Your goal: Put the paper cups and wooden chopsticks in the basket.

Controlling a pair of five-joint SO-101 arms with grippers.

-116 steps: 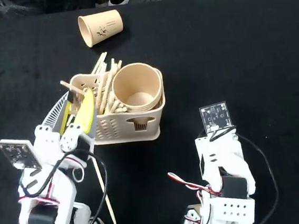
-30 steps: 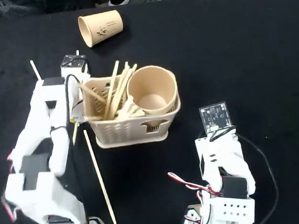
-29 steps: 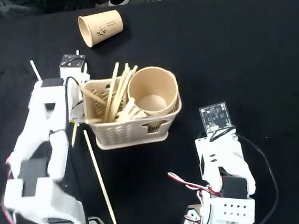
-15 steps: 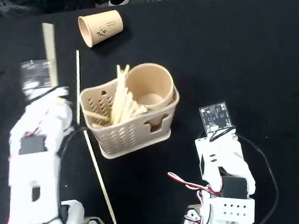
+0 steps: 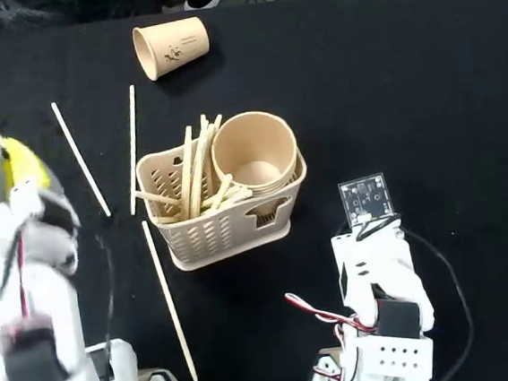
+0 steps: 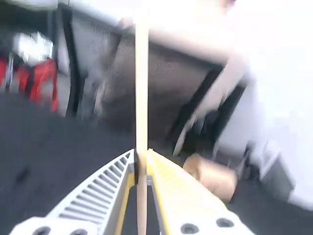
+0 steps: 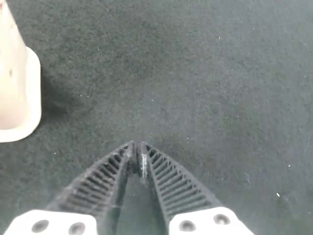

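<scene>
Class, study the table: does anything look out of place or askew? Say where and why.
One paper cup lies tipped on its side beyond the basket, which sits skewed. Three chopsticks lie loose on the cloth beside it rather than inside.

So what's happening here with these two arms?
The left gripper holds one wooden chopstick, off to the side of the basket. The basket has a stack of paper cups and several chopsticks in it. Another cup and three chopsticks lie on the table. The right gripper rests shut, empty.
</scene>
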